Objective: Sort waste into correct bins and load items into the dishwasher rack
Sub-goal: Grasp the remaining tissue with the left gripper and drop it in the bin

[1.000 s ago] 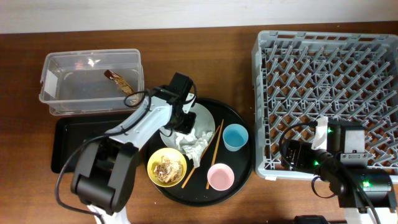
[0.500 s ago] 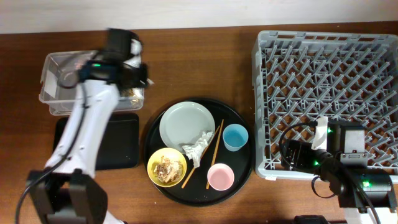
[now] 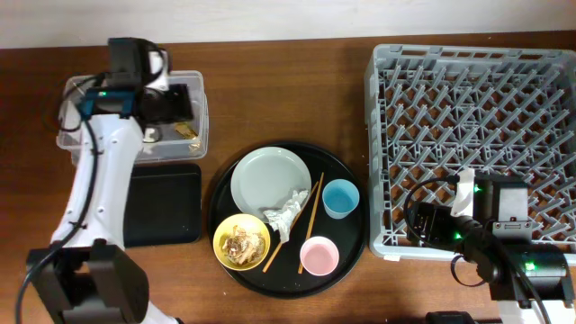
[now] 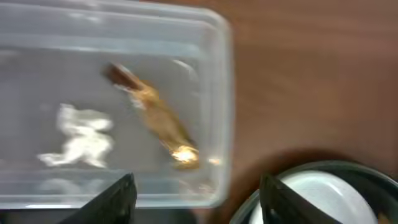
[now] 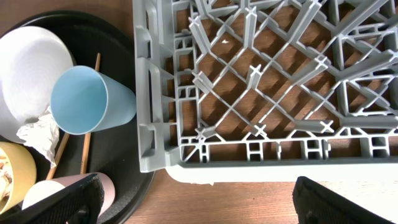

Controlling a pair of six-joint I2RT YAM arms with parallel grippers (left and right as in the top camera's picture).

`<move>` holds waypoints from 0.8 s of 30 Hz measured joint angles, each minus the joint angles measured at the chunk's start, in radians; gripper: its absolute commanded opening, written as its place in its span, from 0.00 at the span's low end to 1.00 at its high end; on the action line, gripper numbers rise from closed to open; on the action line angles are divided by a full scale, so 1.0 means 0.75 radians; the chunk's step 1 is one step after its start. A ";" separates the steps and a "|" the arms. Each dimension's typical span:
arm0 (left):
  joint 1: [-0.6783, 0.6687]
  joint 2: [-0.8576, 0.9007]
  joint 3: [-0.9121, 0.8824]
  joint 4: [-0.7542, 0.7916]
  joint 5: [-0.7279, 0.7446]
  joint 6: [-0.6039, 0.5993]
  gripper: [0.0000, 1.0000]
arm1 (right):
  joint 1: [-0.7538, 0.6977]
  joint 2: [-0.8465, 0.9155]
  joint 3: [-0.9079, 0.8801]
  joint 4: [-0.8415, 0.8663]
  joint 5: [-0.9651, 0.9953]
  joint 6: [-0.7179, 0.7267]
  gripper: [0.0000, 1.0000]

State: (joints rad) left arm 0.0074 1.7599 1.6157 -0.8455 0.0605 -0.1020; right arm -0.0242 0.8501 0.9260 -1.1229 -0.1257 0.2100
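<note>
My left gripper [image 3: 171, 103] hangs open and empty over the clear tub [image 3: 72, 148]. In the left wrist view [image 4: 198, 202] it is above the tub. Inside lie a gold-brown wrapper [image 4: 158, 118] and a piece of white tissue [image 4: 78, 137]. More tissue [image 3: 286, 211], the grey-green plate [image 3: 265, 175], the yellow bowl [image 3: 241, 241] of food scraps, the blue cup [image 3: 340, 198], the pink cup [image 3: 319, 256] and two chopsticks [image 3: 310, 202] sit on the round black tray. My right gripper [image 5: 199, 205] is open and empty at the rack's [image 3: 477, 117] front-left corner [image 5: 155, 124].
The shallow black rectangular tray [image 3: 166, 207] lies just in front of the tub. The round black tray [image 3: 351, 243] sits between it and the rack, almost touching the rack. My right arm [image 3: 490, 238] overlaps the rack's front edge.
My left gripper has moved from the tissue by the plate back and left to the clear tub. A piece of tissue now lies in the tub. The right arm has not moved.
</note>
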 measured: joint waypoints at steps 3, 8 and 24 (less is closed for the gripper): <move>-0.128 0.000 0.004 -0.214 0.113 0.001 0.68 | 0.000 0.000 0.000 -0.002 0.000 0.001 0.98; -0.427 0.003 -0.113 -0.315 0.170 0.001 0.69 | 0.000 -0.001 0.000 0.001 0.000 0.001 0.98; -0.847 0.114 -0.419 -0.117 0.074 0.001 0.67 | 0.000 0.000 0.000 0.000 0.000 0.001 0.98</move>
State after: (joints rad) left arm -0.6281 1.8454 1.3018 -0.9333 0.1162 -0.1017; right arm -0.0242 0.8501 0.9260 -1.1229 -0.1257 0.2104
